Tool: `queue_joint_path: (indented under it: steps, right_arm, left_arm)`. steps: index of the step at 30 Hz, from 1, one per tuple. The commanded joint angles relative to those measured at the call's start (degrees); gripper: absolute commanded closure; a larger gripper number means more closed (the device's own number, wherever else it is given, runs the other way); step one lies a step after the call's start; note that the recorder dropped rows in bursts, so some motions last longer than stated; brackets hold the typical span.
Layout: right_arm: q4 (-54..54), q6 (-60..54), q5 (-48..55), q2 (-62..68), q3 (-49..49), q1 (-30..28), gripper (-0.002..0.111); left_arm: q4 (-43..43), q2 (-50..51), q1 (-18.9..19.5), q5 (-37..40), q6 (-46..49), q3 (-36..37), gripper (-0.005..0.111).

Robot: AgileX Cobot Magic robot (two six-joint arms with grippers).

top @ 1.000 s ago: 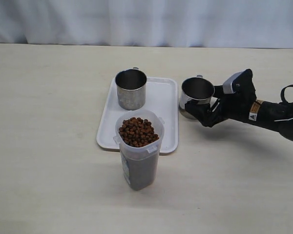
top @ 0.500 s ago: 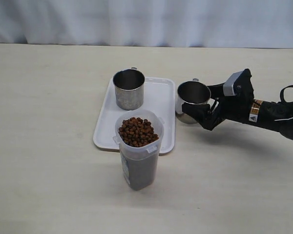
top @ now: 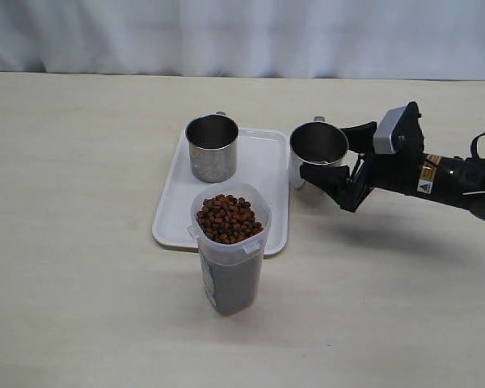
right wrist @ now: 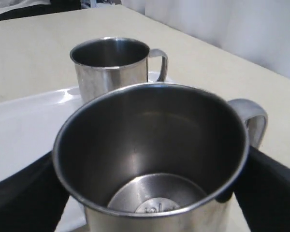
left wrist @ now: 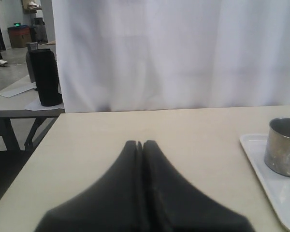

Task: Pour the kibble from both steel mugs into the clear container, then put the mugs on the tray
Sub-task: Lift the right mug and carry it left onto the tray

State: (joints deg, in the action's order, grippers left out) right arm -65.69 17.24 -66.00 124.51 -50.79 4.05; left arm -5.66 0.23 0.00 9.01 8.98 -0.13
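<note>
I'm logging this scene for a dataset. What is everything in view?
steel mugs: two, shiny silver; one on the tray's far left corner, one at its right edge, held
kibble: many pellets, dark brown, filling the clear container
clear container: one, translucent whitish, in front of the tray
tray: one, white, mid-table
table: one, beige
curtain: one, white, behind the table
left gripper: black, shut, empty
right gripper: black, shut on the second mug
</note>
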Motion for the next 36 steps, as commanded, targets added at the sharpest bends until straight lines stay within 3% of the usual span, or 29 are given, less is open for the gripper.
queue_joint_path:
  steps: [1,17,23,29,33,36]
  right_arm:
    - [1.56,-2.00,-3.96,-0.81,0.21,0.14,0.104]
    - [4.62,-7.84,-3.96,2.07,-3.02,9.63,0.104]
    - [5.69,-7.84,3.40,2.39,-3.14,11.30,0.104]
    - [8.03,-7.84,3.77,3.84,-3.14,12.77,0.103]
    - [8.71,-7.84,3.64,3.84,-3.14,12.88,0.094]
    - [8.70,-7.84,3.16,3.84,-3.14,12.88,0.077]
  left_arm:
    - [0.65,-0.23,0.09,-0.35,-0.12,0.13,0.107]
    - [0.65,-0.23,0.09,-0.35,-0.12,0.13,0.107]
    - [0.65,-0.23,0.09,-0.35,-0.12,0.13,0.107]
    - [0.93,-0.23,0.09,-0.35,-0.12,0.13,0.107]
    - [0.93,-0.23,0.09,-0.35,-0.12,0.13,0.107]
    - [0.93,-0.23,0.09,-0.35,-0.12,0.13,0.107]
